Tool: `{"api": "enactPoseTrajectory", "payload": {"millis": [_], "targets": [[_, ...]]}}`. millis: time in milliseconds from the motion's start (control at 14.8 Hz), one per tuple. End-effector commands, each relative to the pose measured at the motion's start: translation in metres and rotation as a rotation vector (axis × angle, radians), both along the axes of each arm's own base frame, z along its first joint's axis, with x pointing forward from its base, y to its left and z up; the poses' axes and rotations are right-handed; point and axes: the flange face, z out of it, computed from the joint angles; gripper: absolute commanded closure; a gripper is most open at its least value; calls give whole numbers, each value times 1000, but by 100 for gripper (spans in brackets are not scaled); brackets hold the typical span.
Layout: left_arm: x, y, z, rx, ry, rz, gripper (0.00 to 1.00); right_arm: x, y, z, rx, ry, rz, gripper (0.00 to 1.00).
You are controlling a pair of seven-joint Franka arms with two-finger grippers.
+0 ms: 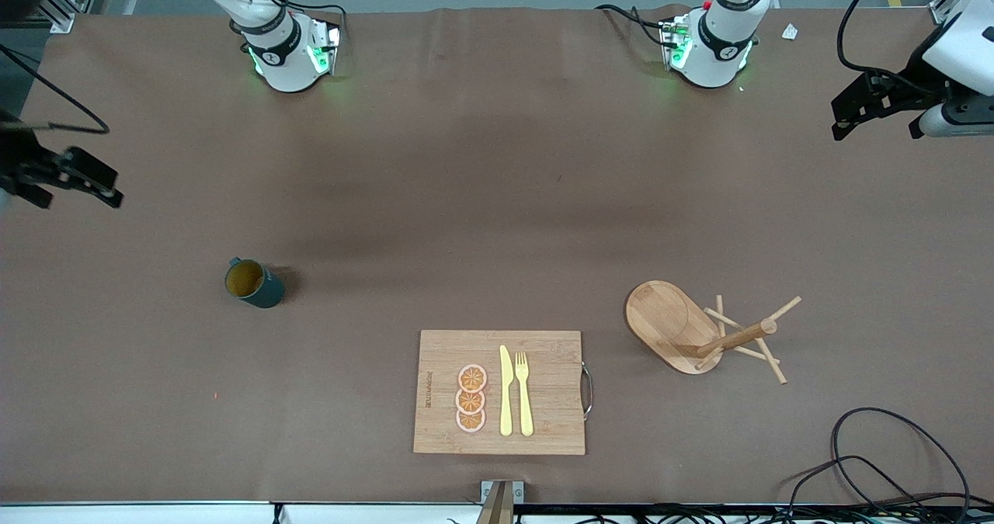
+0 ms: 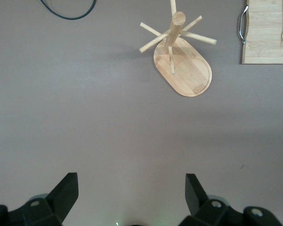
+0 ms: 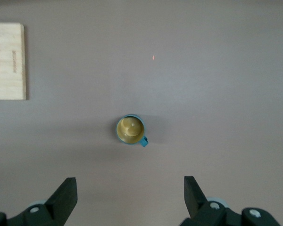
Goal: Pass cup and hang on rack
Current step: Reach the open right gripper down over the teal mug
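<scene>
The cup (image 1: 252, 283), a dark teal mug with a yellowish inside, stands upright on the brown table toward the right arm's end. In the right wrist view the cup (image 3: 130, 130) lies below and ahead of my right gripper (image 3: 130, 186), which is open and empty. From the front, the right gripper (image 1: 116, 189) hangs over the table's edge at that end. The rack (image 1: 699, 334), a light wooden mug tree on an oval base, stands toward the left arm's end. My left gripper (image 1: 836, 120) hovers open and empty there; its wrist view shows the rack (image 2: 188, 70) ahead of the left gripper (image 2: 132, 183).
A bamboo cutting board (image 1: 543, 353) with a metal handle lies near the front edge between cup and rack. It carries three orange slices (image 1: 470, 398), a yellow knife (image 1: 505, 392) and a fork (image 1: 524, 392). Black cables (image 1: 870, 462) coil at the front corner past the rack.
</scene>
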Motion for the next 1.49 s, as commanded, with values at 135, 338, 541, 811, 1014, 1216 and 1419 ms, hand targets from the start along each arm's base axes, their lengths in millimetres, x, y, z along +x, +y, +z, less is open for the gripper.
{"api": "enactPoseTrajectory", "payload": {"millis": [135,338,541,811,1014,1216,1419], "targets": [[4,7,2,-1,10,5,0,24,3,-50,-1,86,18,0],[6,14,0,-1,13,14,0,38,5,-87,0,132,20,0],[6,24,10,-21,-6,38,0,55,10,-130,10,161,28,0],[12,21,8,-18,-12,53,0,72,37,-194,15,201,55,0],[13,34,13,-19,-24,55,0,74,35,-242,20,250,50,0],[16,38,10,-20,-18,62,0,72,34,-280,22,279,22,0],[19,55,2,-24,8,-29,0,64,41,-311,18,285,-36,0]]}}
